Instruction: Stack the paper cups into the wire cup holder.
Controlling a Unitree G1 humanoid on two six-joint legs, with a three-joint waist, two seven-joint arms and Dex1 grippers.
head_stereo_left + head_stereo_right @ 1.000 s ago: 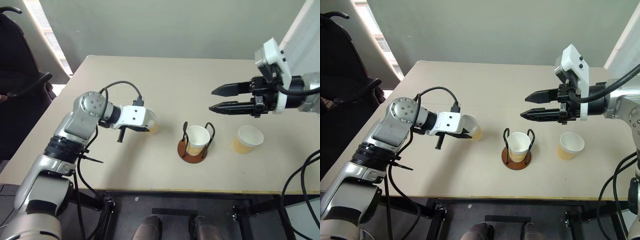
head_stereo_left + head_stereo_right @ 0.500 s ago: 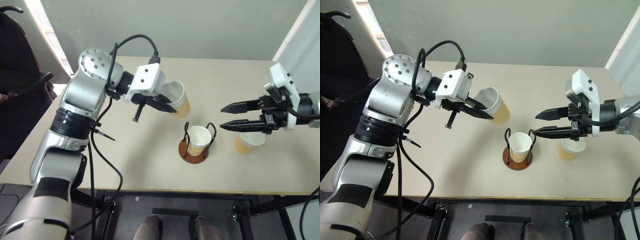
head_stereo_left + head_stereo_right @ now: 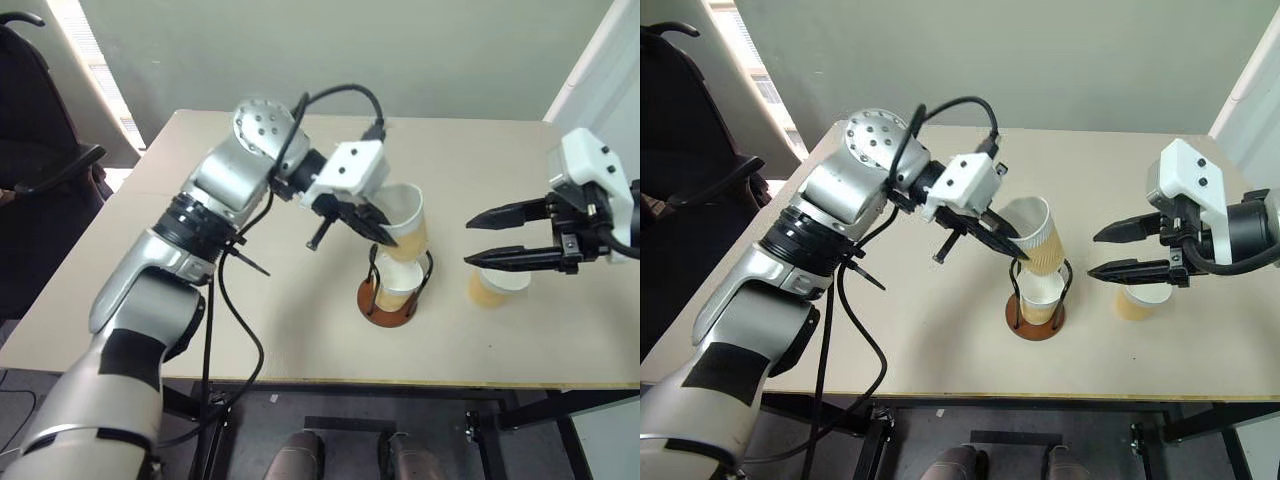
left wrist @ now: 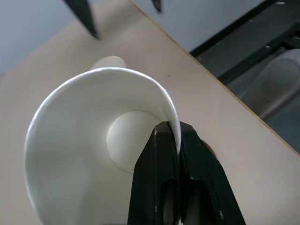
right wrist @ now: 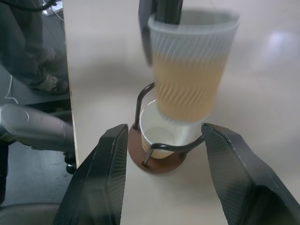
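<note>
The left gripper [image 3: 1008,236], pinched on the rim of a paper cup [image 3: 1038,236], has swung it across over the wire cup holder [image 3: 1036,304], apparently just above the cup inside [image 3: 1040,297]; the right gripper [image 3: 1106,252] has drawn back, half-open and empty, above the third cup [image 3: 1137,301]; lowering comes next

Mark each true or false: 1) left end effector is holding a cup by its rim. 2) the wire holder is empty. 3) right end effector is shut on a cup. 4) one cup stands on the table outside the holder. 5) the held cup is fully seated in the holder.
1) True. The left end effector is shut on the rim of a paper cup.
2) False. The wire cup holder already has a cup in it.
3) False. The right end effector is open and holds nothing.
4) True. A third cup stands on the table beside the holder.
5) False. It hangs tilted above the cup in the holder.
</note>
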